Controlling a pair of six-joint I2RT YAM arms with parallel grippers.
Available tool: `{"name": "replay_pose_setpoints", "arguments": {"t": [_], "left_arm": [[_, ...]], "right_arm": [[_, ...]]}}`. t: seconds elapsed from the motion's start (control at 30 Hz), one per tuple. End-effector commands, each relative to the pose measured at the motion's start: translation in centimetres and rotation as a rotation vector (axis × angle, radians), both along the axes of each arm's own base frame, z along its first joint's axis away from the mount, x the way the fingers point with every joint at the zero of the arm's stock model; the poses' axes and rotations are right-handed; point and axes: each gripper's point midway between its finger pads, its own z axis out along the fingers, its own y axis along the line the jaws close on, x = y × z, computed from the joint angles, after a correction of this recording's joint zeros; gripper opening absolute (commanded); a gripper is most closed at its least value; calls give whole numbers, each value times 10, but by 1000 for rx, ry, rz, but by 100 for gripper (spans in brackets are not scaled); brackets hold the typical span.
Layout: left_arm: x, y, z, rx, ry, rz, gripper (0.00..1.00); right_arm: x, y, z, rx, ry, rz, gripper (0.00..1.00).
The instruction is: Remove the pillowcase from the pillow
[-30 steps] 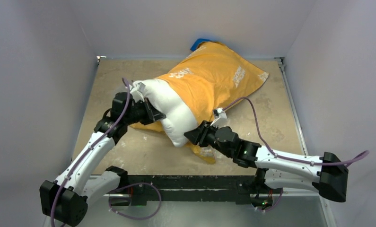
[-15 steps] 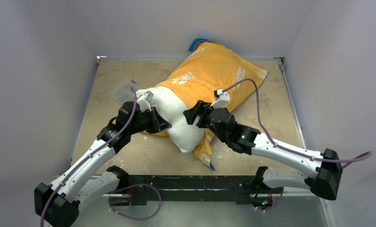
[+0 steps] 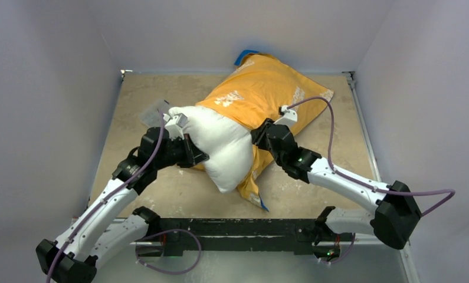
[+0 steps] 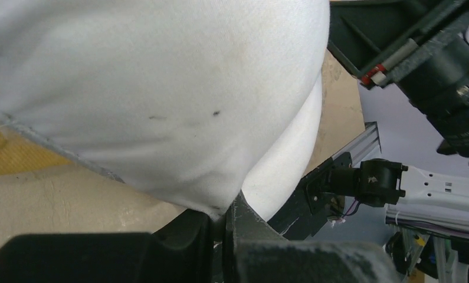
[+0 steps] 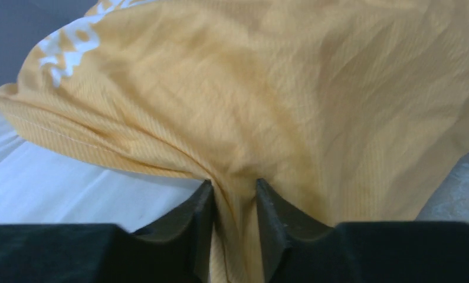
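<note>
Item: pillow [image 3: 220, 150], on table [image 3: 161, 194], near half bare, far half inside pillowcase [image 3: 270, 88]. Your left gripper [image 4: 226, 213]: pressed together on a pillow corner, unchanged. Your right gripper [image 5: 235, 190]: shifted from the lower hem up to the opening, now closing on pillowcase fabric; peel-back looks ready.

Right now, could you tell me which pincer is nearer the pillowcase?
Right. The right pincer is closing on a fold of the pillowcase; the left pincer grips the bare pillow end.
</note>
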Motion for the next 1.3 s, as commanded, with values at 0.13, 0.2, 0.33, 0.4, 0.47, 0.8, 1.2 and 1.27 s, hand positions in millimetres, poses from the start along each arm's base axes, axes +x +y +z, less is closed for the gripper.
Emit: {"name": "replay_pose_setpoints", "arguments": {"t": [0.13,0.2,0.33,0.4,0.47,0.8,1.2,1.27], "left_arm": [[-12,16,82,-38,-236,7,0],[-16,26,90,-21,-263,35,0],[-23,49,105,10,-319,116,0],[-26,56,109,21,-335,136,0],[-29,57,107,30,-337,131,0],[-2,13,122,-89,-348,21,0],[82,-5,173,-152,-406,205,0],[88,-14,186,-184,-419,187,0]], "right_arm": [[30,-48,-27,-42,27,-152,16],[33,-56,-26,-30,26,-179,11],[40,-79,-21,0,18,-241,6],[42,-90,-14,26,2,-267,4],[42,-93,-5,48,-28,-258,4],[-3,-47,86,173,-349,177,48],[-73,-21,76,240,-405,513,93],[-71,-25,66,242,-368,483,93]]}}
